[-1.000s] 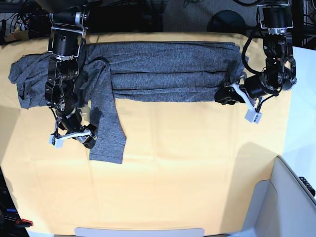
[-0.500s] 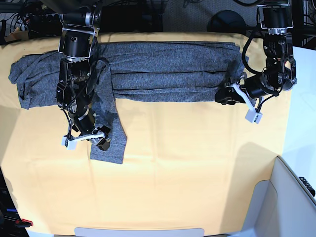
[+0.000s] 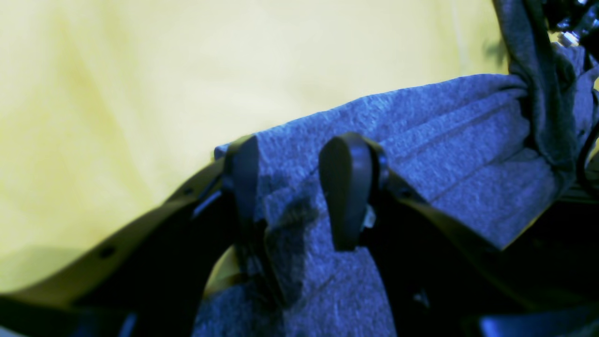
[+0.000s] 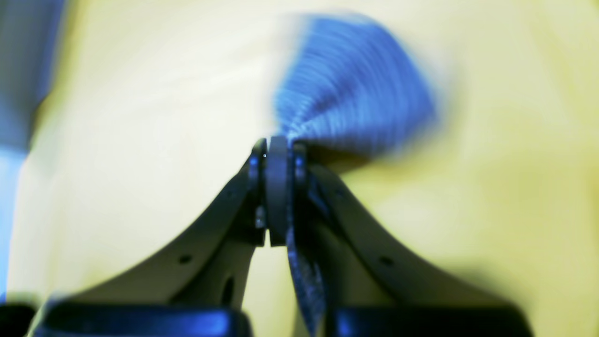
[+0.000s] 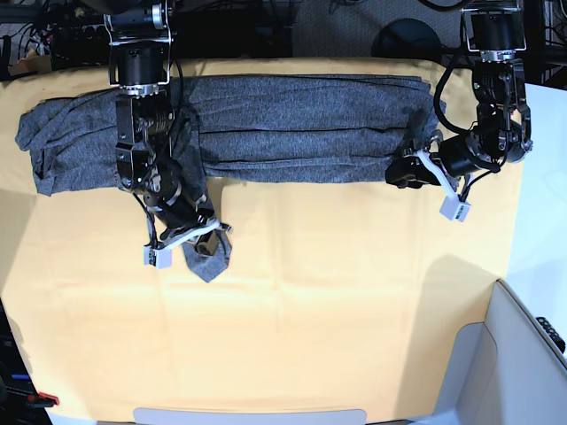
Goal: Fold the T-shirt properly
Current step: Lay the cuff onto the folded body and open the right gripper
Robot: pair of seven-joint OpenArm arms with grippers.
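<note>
The heather-blue T-shirt (image 5: 301, 124) lies as a long folded band across the far side of the yellow cloth. One sleeve (image 5: 211, 257) hangs down from it at the left, and its end is bunched to a point. My right gripper (image 5: 197, 237) is shut on that sleeve end. In the right wrist view its fingertips (image 4: 277, 154) are pressed together, with blurred blue fabric (image 4: 351, 93) fanning out beyond them. My left gripper (image 5: 405, 171) sits at the shirt's right end. There it stands part open (image 3: 295, 187), its fingers a little apart over a flat corner of the shirt (image 3: 444, 140).
The yellow table cloth (image 5: 337, 301) covers the whole table. A grey-white box edge (image 5: 514, 354) stands at the lower right corner. A pale strip (image 5: 248, 414) runs along the front edge. Cables and dark equipment (image 5: 266, 27) sit behind the table.
My right gripper has shut on the sleeve end and carried it right and toward the shirt's body, so the sleeve is now shorter and bunched. The left arm has not moved.
</note>
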